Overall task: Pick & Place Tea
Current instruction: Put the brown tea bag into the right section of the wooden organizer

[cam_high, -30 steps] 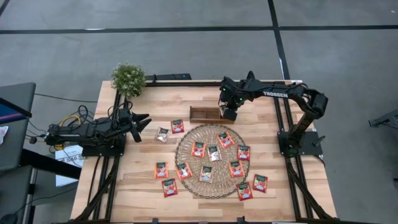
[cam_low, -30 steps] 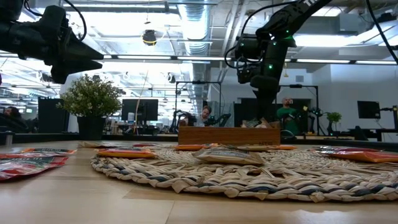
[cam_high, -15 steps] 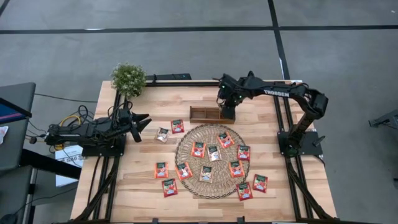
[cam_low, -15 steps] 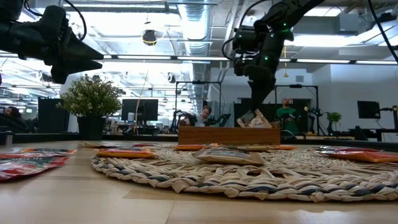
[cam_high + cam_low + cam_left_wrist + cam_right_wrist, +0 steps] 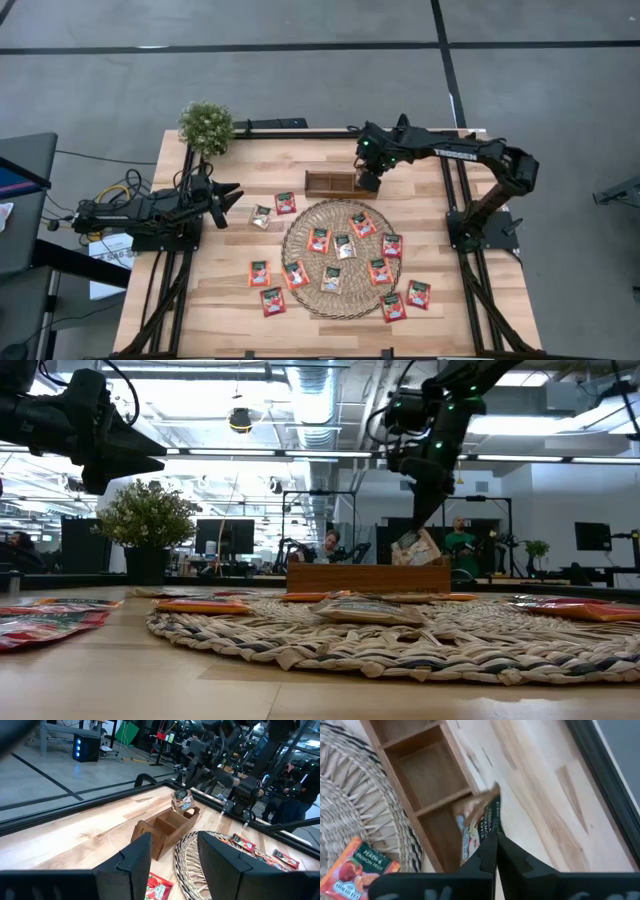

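My right gripper (image 5: 424,523) is shut on one tea sachet (image 5: 417,547), silvery with a dark green label, over the right-end compartment of the small wooden tray (image 5: 330,183). Several red-orange tea sachets lie flat on the round woven mat (image 5: 345,258), such as one (image 5: 319,239), and more lie on the table around it, such as one (image 5: 260,273). My left gripper (image 5: 232,192) waits open and level at the table's left side, nothing between its fingers. My right gripper pinches the sachet's upper edge (image 5: 487,827) between its two shut fingertips (image 5: 490,851). The fingers slant steeply down from above. The sachet hangs nearly upright below them; its lower edge (image 5: 415,562) is at the tray's rim, hidden behind the tray's near wall in the low view.
A potted plant (image 5: 206,126) stands at the table's far left corner. The tray's middle and left compartments (image 5: 427,775) show bare wood. The black frame rails run along the table's edges. Bare wood lies between the tray and the far edge.
My right gripper has risen from inside the tray's right end, staying shut, and rolled a little. The sachet has come up with it, from barely showing above the tray wall to hanging mostly above it and more upright.
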